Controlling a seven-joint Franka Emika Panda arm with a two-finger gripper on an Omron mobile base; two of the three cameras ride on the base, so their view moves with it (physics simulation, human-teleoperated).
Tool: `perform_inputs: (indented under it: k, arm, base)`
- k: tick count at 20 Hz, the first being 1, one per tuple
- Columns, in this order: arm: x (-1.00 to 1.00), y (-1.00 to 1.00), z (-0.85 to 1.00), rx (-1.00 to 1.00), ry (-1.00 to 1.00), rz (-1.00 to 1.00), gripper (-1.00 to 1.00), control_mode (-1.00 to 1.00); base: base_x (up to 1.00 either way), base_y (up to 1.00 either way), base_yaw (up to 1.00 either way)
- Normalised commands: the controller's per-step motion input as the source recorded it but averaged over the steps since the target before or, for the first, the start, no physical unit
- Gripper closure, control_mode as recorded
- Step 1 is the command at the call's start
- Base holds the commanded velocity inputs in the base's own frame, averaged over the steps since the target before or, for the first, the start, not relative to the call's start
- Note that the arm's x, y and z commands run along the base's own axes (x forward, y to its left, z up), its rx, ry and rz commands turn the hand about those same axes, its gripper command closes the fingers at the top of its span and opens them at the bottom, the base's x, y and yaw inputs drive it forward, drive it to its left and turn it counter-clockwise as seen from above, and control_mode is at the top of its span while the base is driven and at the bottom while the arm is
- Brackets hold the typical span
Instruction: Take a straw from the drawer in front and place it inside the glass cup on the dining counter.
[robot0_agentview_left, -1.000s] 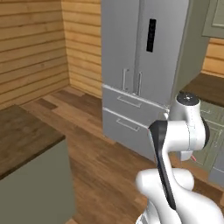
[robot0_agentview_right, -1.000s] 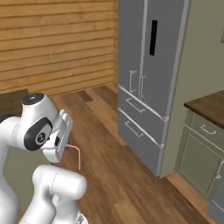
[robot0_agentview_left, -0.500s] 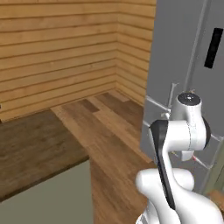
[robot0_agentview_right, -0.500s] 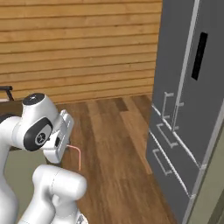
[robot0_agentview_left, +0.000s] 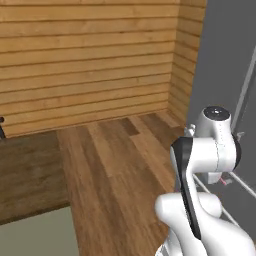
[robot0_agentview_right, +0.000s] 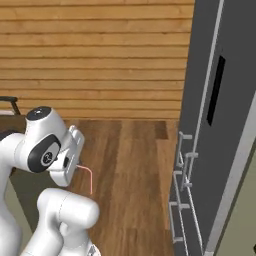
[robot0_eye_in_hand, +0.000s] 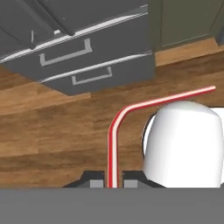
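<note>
The whole scene has swung across both base views since a second ago: the base is turning, and nothing in the room has itself moved. The grey fridge (robot0_agentview_right: 220, 125), which stood square ahead, now crowds the right edge, and the plank wall (robot0_agentview_left: 90, 60) beyond it spans most of the view. Left of the fridge, across the wooden floor, a corner of the dining counter (robot0_agentview_left: 27, 175), the dark-brown worktop, is still in sight. I judge the robot is carrying its load toward that worktop; the glass cup is not yet visible. The claw (robot0_eye_in_hand: 113, 180) stays clamped on the straw (robot0_eye_in_hand: 114, 144), which rises from the fingertips and bends sideways, with the fridge's lower drawers beyond it.
</note>
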Motion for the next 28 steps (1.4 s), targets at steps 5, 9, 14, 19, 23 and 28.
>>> perform_inputs:
  k: [5,9,14,19,23,28]
  arm:
    - [0.00,0.00,0.00,0.00,0.00,0.00,1.00,1.00]
    - [0.00,0.00,0.00,0.00,0.00,0.00,1.00,1.00]
    - [0.00,0.00,0.00,0.00,0.00,0.00,1.00,1.00]
    - [0.00,0.00,0.00,0.00,0.00,0.00,1.00,1.00]
    - [0.00,0.00,0.00,0.00,0.00,0.00,1.00,1.00]
    - [0.00,0.00,0.00,0.00,0.00,0.00,1.00,1.00]
  base:
    - [0.98,-0.39,0.46]
    - [1.00,-0.39,0.50]
    - [1.00,-0.52,0.57]
    - [1.00,-0.61,0.58]
    - [0.95,-0.80,0.51]
    - [0.85,-0.83,0.50]
